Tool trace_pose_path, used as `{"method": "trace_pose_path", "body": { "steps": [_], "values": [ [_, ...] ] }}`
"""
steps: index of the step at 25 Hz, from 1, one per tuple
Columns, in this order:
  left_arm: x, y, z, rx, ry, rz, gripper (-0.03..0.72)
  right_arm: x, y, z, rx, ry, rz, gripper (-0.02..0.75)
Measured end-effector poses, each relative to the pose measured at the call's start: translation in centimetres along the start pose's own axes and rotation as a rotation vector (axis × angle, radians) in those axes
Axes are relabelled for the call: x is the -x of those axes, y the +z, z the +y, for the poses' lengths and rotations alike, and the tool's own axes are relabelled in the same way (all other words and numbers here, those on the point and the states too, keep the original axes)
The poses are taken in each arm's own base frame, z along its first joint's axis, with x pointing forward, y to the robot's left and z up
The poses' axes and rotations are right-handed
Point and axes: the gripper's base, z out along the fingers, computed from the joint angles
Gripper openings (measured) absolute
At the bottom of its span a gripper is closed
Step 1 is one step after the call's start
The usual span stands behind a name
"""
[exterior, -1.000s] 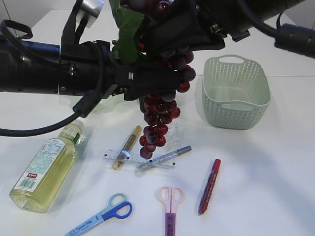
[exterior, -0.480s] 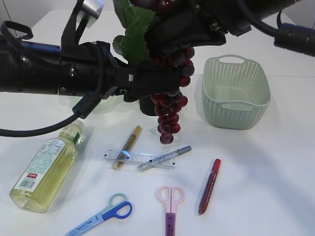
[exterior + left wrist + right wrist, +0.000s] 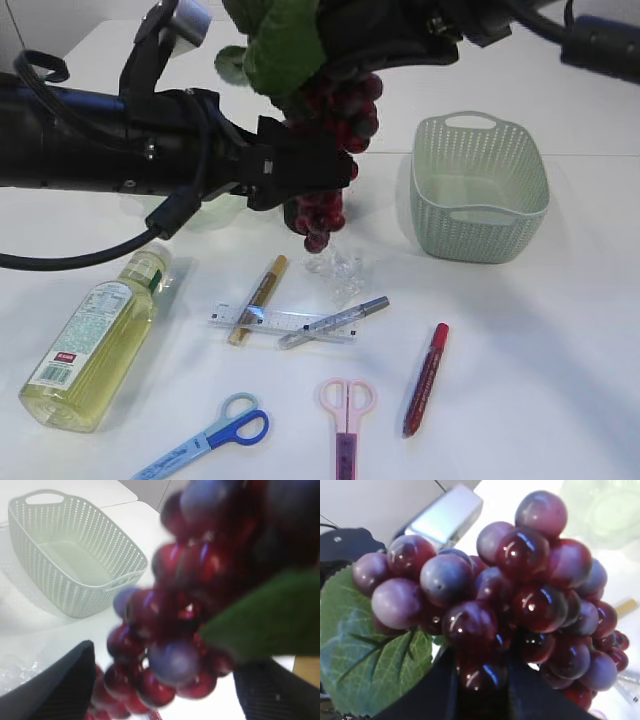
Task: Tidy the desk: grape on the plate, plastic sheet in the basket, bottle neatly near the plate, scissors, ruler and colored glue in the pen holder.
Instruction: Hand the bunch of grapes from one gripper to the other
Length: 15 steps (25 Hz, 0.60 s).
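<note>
- The grape [image 3: 330, 120] bunch is held high above the table by the right gripper [image 3: 480, 690], whose jaws are pinched on the top of the bunch, so that it can be carried clear of the other things.
- The left gripper [image 3: 165, 690] is kept spread wide around the lower part of the hanging grapes, probably to support or receive them; nothing is gripped by it.
- The plate [image 3: 215, 212] is mostly hidden behind the left arm.
- The plastic sheet [image 3: 338, 268] is left lying beside the basket [image 3: 480, 190], not yet inside.
- The bottle [image 3: 90, 345], ruler [image 3: 280, 322], scissors [image 3: 345, 420] and colored glue [image 3: 425, 378] are still untouched on the table.
</note>
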Motion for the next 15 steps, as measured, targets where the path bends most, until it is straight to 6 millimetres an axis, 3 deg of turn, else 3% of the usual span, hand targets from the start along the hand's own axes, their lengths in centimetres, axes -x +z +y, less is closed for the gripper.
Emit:
{"method": "trace_pose_path", "body": {
  "steps": [15],
  "values": [
    [0.15,-0.01,0.27,0.031,0.110,-0.015,0.622,0.86,-0.57,0.49,0.001,-0.023,-0.032,0.145]
  ]
}}
